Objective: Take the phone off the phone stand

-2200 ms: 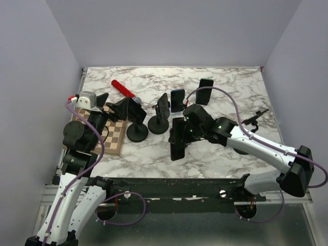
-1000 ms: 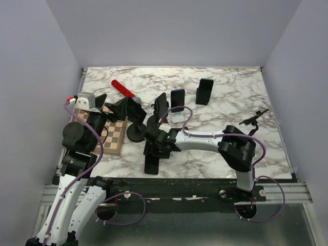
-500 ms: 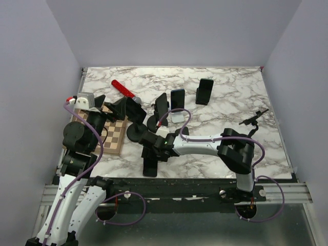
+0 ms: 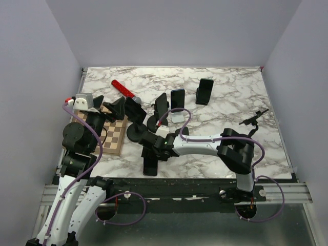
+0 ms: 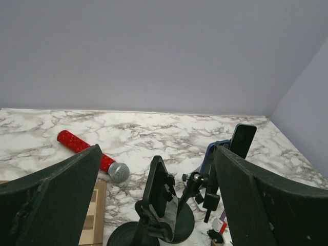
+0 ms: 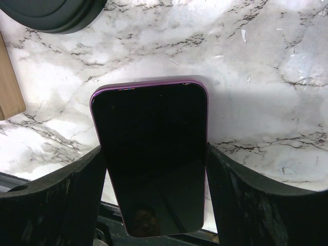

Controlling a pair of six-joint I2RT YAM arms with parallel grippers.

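Observation:
My right gripper [image 4: 150, 162] is shut on a dark phone with a purple rim [image 4: 150, 167], its fingers pressing both long edges [image 6: 151, 128]. It holds the phone low over the marble near the table's front edge. Two black round-based phone stands [image 4: 137, 132] [image 4: 156, 123] are just behind it. In the left wrist view the nearer stand's clamp head [image 5: 158, 187] is straight ahead. My left gripper [image 4: 117, 106] is open and empty, above the chessboard and left of that stand.
A wooden chessboard [image 4: 115, 137] lies at the left. A red microphone [image 4: 125, 90] lies behind it. A blue phone [image 4: 178, 99] and a black phone [image 4: 205, 91] stand propped at the back. A small black tripod [image 4: 254, 119] is at the right.
The right arm has swung left and toward the front edge, carrying the phone away from the stands. In the last half second it barely moved. The left gripper barely moved.

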